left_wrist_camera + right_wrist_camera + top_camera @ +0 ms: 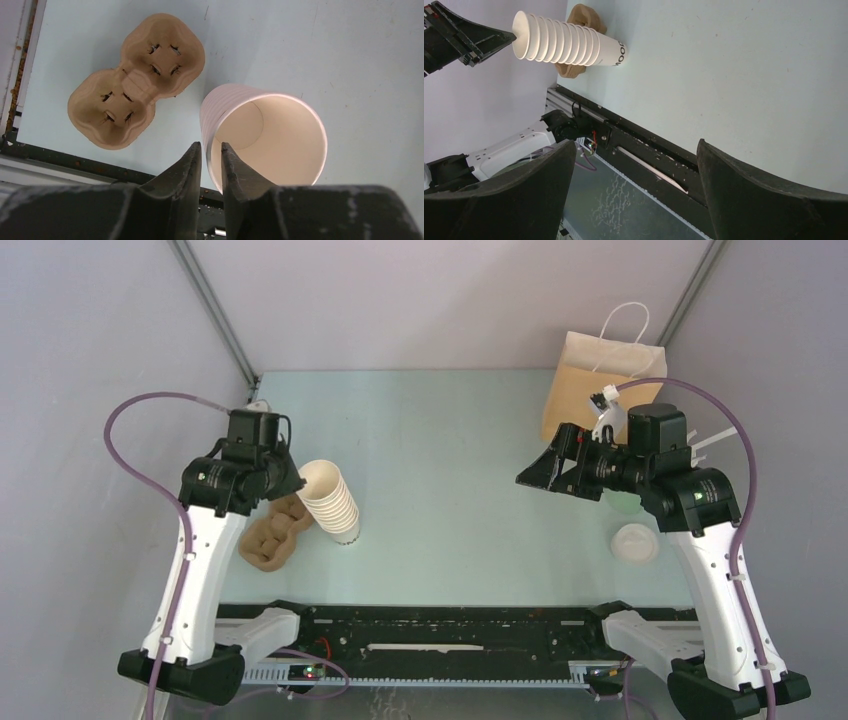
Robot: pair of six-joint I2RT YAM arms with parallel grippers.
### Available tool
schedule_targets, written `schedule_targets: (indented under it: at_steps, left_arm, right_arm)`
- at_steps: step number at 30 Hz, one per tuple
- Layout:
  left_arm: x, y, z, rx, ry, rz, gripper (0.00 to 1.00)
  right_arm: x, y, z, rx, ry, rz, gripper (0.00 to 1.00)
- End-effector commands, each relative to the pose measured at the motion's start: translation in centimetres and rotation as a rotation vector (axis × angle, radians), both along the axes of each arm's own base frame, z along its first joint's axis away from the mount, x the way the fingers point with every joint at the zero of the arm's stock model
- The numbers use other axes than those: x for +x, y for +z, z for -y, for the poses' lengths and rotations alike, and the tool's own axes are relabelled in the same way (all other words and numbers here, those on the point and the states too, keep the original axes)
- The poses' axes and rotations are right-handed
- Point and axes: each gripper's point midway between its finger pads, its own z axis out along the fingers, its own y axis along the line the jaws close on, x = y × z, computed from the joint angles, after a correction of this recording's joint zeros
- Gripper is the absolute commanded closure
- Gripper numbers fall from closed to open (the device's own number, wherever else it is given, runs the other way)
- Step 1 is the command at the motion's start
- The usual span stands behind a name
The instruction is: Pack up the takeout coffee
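**Left jaws:** nearly together, astride the rim wall of the topmost cream-white paper cup (280, 135). One black finger (187, 172) is outside the wall and the other inside. Whether the pads press on the wall, I cannot tell.

**Cup:** cream-white inside, mouth open upward. It sits nested at the top of a tall stack of cream paper cups (338, 512).

**Stack:** stands on the pale blue-green counter (450, 440), left of centre. The right wrist view shows dark lettering on the bottom cup.

**Beside the stack:** on its left and just beside it, a brown moulded-pulp two-cup carrier (135, 80) lies flat on the counter. Both of its wells face up.

**Right jaws:** wide apart with nothing between them. They are held above the right half of the counter, well apart from the stack and pointing toward it.

**Further out, right side:**
- A tan kraft paper bag with white handles (590, 380) stands upright at the far right of the counter, behind the right jaws.
- A round white plastic lid (635, 542) lies near the counter's near right edge, just beside the right arm. It is well apart from the cup. From above I cannot tell whether anything sits under it.
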Motion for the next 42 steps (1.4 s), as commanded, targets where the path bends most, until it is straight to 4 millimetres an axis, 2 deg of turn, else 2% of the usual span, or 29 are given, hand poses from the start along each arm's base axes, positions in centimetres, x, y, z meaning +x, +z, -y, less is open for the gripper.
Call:
schedule_targets:
  at_steps: [1, 9, 17, 31, 35, 39, 42]
  left_arm:
    - [0.8, -0.3, 0.1, 0.018, -0.014, 0.005, 0.75]
    - [1.0, -0.7, 0.3, 0.021, -0.028, -0.005, 0.82]
    - [0.7, 0.5, 0.1, 0.028, -0.026, 0.031, 1.00]
    - [0.2, 3.9, -0.4, 0.016, -0.024, 0.200, 1.00]
    - [-0.7, 6.3, -0.6, 0.008, -0.020, 0.235, 1.00]
    - [-2.3, 11.0, -0.8, 0.001, -0.044, 0.348, 1.00]
    - [-3.3, 14.6, -0.3, -0.035, -0.089, 0.459, 1.00]
  right_arm:
    - [0.0, 0.7, 0.0, 0.010, -0.007, 0.027, 0.00]
    - [-0.1, 0.4, 0.0, 0.006, -0.009, 0.020, 0.00]
    - [-0.1, 0.4, 0.0, 0.009, -0.010, 0.019, 0.00]
    - [-0.1, 0.4, -0.3, 0.015, 0.002, 0.016, 0.00]
    - [-0.2, 0.6, -0.3, 0.019, 0.003, 0.018, 0.00]
    - [-0.2, 0.6, -0.2, 0.015, -0.007, 0.018, 0.00]
    - [-0.1, 0.8, -0.2, 0.016, -0.004, 0.015, 0.00]
